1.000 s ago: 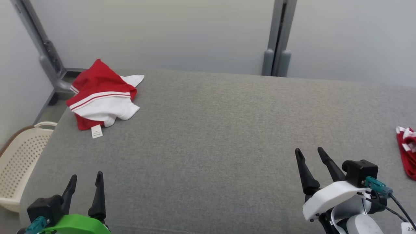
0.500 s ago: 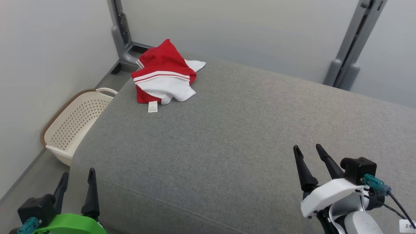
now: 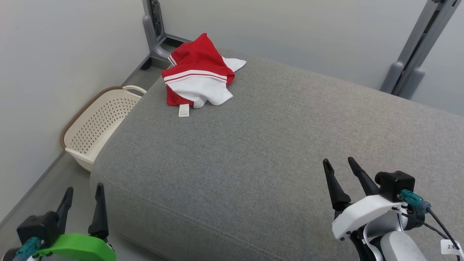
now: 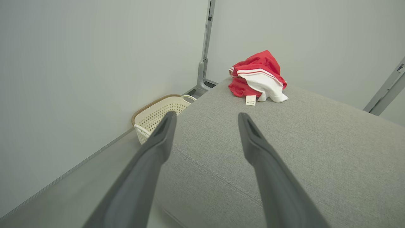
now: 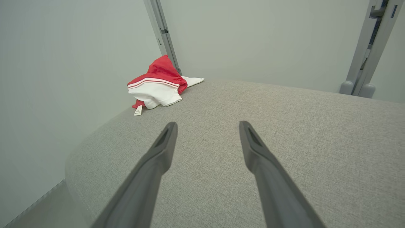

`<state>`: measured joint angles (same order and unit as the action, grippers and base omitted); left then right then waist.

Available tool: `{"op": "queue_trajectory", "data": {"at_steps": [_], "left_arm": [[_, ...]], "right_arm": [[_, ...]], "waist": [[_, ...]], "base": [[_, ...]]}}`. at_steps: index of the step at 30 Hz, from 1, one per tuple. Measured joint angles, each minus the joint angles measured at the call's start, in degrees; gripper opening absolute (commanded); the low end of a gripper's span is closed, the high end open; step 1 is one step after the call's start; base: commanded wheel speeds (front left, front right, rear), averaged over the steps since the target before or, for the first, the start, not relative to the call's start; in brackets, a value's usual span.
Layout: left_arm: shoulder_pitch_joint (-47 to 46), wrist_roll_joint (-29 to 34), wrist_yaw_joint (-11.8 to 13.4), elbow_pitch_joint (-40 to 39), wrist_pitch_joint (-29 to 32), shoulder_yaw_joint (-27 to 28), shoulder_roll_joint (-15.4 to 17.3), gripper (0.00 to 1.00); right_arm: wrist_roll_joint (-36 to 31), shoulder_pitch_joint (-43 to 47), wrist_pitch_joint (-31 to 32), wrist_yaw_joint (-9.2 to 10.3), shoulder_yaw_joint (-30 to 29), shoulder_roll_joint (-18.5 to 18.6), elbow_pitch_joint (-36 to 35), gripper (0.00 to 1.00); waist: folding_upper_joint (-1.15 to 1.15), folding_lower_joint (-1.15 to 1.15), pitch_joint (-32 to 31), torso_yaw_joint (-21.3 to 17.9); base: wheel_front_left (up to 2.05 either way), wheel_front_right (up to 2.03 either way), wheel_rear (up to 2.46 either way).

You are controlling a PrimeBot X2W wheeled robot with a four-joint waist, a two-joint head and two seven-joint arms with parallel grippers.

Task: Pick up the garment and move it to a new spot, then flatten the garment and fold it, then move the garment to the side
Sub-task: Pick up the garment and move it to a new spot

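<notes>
1. Head camera has swung leftward; left pincer [image 3: 83, 187] and right pincer [image 3: 338, 160] hang spread, empty.
2. Garment [image 3: 197, 78] lies crumpled at the bench's [image 3: 253, 152] far left corner, well apart.
3. Risk: a clumsy pull could drag it over that edge toward the basket [image 3: 98, 119].

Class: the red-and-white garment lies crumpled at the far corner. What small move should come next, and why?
Probably extend the left pincer toward the garment: it lies bunched and untouched at the far left corner of the cushion, nearer that arm; the right pincer is likewise open and empty.
</notes>
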<state>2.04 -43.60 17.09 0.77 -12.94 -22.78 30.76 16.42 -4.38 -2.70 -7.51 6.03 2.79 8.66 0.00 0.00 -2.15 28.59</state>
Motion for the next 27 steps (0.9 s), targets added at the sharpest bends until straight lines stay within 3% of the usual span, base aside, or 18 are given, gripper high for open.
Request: {"op": "queue_trajectory", "data": {"at_steps": [7, 14, 27], "left_arm": [[-6.7, 2.0, -1.5, -1.1, 5.0, -1.6, 3.4, 1.0], [-19.6, 3.2, -5.8, -1.6, 12.8, -1.7, 8.0, 1.0], [-44.0, 1.2, -14.7, 15.0, 24.4, -0.7, 11.8, 1.0]], "right_arm": [[0.0, 0.7, -0.4, 0.0, -0.9, 0.0, 0.0, 1.0], [-1.0, 0.5, 0.5, 0.0, -0.5, 0.0, -0.9, 1.0], [-5.4, -5.0, 3.7, 0.01, 0.9, 0.0, -7.1, 1.0]], "waist": [[0.0, 0.0, -0.7, -0.9], [0.0, 0.0, 0.4, -5.0], [0.0, 0.0, 8.8, -14.5]], "base": [[0.0, 0.0, 0.0], [0.0, 0.0, 0.0], [0.0, 0.0, 0.0]]}}
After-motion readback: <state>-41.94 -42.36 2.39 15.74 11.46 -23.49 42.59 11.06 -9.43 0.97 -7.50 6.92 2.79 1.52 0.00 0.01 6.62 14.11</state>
